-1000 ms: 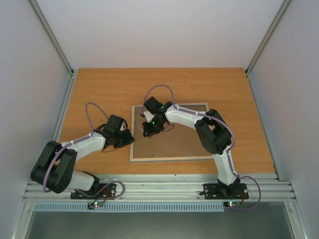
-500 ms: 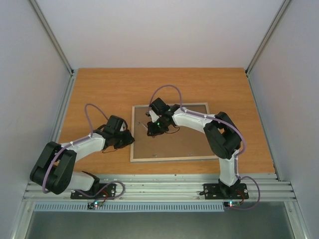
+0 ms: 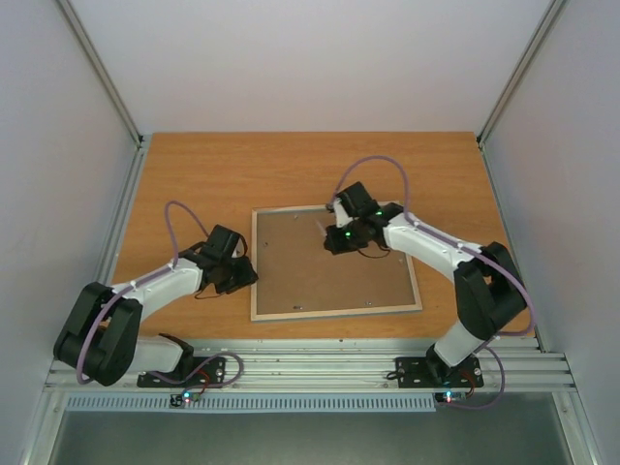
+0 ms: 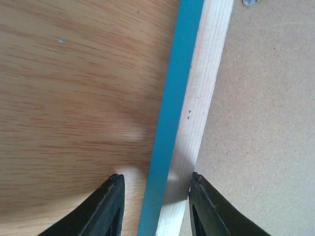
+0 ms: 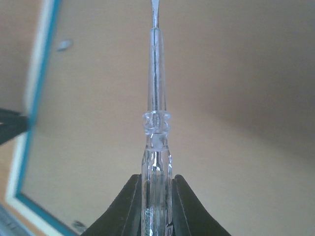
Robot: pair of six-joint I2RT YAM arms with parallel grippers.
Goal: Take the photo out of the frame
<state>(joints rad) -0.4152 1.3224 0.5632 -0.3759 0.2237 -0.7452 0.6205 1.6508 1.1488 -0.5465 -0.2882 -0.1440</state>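
Observation:
The frame (image 3: 334, 313) lies face down on the wooden table, its brown backing board (image 3: 320, 276) facing up. The photo is hidden under that board. My left gripper (image 3: 247, 274) sits at the frame's left rail. In the left wrist view its jaws (image 4: 156, 184) straddle the turquoise edge (image 4: 172, 108) and pale wood rim (image 4: 206, 88), open, with a gap on the table side. My right gripper (image 3: 332, 240) hovers over the board's upper middle. It is shut (image 5: 156, 184) on a clear-handled screwdriver (image 5: 156, 128) whose tip points at the board (image 5: 231, 123).
Small metal tabs sit on the backing board near its edges (image 5: 64, 45) (image 4: 248, 2). Aluminium rails (image 3: 310, 363) run along the table's near edge by the arm bases. White enclosure walls stand on the left, right and back. Bare tabletop (image 3: 194, 174) surrounds the frame.
The right arm has swung right, carrying the screwdriver from the board's upper left to its upper middle. My left jaws have widened around the frame's rail.

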